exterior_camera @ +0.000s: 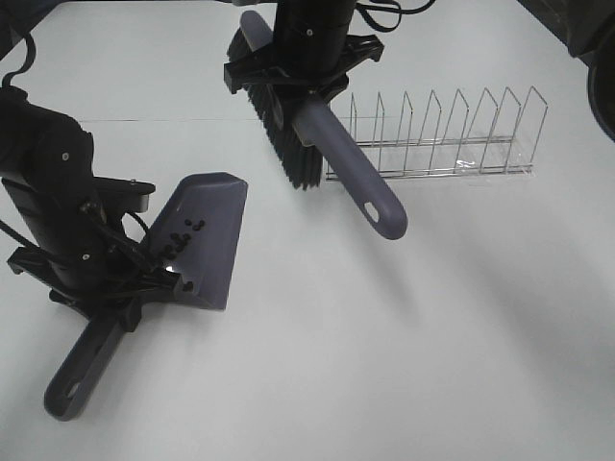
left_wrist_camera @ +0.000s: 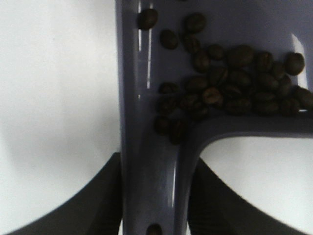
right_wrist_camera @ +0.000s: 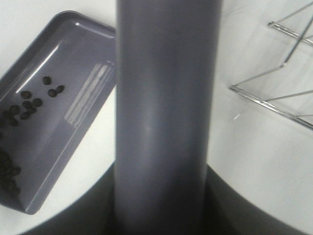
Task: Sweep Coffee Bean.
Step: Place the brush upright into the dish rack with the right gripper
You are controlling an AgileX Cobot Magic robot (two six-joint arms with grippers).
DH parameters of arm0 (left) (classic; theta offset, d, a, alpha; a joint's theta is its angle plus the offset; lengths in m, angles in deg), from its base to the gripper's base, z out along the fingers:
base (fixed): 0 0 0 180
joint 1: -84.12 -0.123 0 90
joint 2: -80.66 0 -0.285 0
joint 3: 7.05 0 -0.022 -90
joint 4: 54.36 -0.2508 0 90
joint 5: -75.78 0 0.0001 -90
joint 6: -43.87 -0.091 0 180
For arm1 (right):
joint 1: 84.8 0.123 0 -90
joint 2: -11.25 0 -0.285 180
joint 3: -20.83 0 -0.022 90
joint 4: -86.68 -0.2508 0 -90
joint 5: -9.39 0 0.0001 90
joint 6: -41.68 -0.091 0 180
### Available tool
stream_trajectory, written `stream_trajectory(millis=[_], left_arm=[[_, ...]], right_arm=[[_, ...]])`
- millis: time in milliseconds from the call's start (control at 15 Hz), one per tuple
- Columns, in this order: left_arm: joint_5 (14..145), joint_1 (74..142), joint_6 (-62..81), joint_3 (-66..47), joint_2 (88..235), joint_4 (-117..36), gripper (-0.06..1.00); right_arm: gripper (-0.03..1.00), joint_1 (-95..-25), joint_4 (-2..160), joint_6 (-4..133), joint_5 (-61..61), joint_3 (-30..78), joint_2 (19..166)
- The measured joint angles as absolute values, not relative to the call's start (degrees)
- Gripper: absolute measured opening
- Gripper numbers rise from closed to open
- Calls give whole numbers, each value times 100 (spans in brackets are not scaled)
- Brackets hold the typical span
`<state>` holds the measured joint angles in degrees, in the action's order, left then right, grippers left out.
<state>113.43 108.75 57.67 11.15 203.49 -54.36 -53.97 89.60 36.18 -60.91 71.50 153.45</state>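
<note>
Exterior high view: nearest lies the long handle of the purple-grey plastic dustpan point(exterior_camera: 213, 230), with the left gripper point(exterior_camera: 127, 305) clamped tight across it just behind the pan's back wall. In the left wrist view its dark fingers point(left_wrist_camera: 100, 200) press on both sides of that handle. The small dark brown oval coffee beans point(left_wrist_camera: 230, 88) are inside the dustpan, most of them heaped against its back wall where the handle joins, with a few loose ones scattered further up the pan floor. Beyond the dustpan's open lip and apart from it hangs the purple-grey brush with black bristles point(exterior_camera: 332, 158), its handle gripped firmly in the right gripper point(exterior_camera: 300, 82). Further right of the dustpan, just behind the brush handle, stands a thin wire rack of upright loops point(exterior_camera: 442, 139). Everything sits over a plain white table point(exterior_camera: 404, 365); dark equipment edges the far corners.
</note>
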Motion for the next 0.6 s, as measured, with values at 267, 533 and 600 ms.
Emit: stream_trajectory(millis=[267,533,600], left_arm=[[11348,10875,5767,1115,20349,-5436,32],[11360,10875,5767,1115,20349,-5436,32],[11360,10875,5767,1115,20349,-5436,32]], right_arm=[[33,-5821,8989,3623,-6085,7064,15150],[33,-5913,8948,3635,-6085,5809,14411],[33,-6062,8891,3635,-6085,5477,14239]])
